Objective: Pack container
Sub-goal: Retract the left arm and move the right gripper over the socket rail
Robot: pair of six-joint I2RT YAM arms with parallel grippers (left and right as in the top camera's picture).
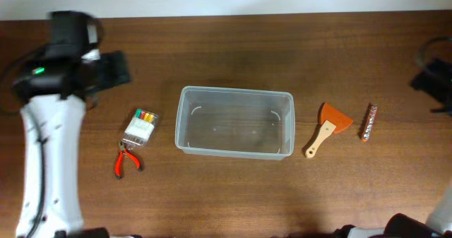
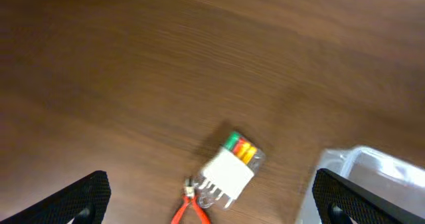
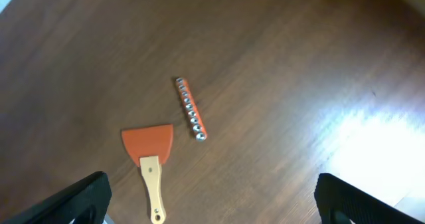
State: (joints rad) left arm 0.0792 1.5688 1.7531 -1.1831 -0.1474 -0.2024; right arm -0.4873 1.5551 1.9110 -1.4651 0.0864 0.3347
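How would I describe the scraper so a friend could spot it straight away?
Find the big clear container in the middle of the table. Right of it lies the scraper, beside a thin orange strip of silver studs. Only it has a flat orange blade on a pale wooden handle.

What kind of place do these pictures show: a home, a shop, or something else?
Probably a robot lab bench: a white robot arm reaches over a plain wooden table, where an empty container, pliers and a scraper lie spaced apart in a row, as if staged.
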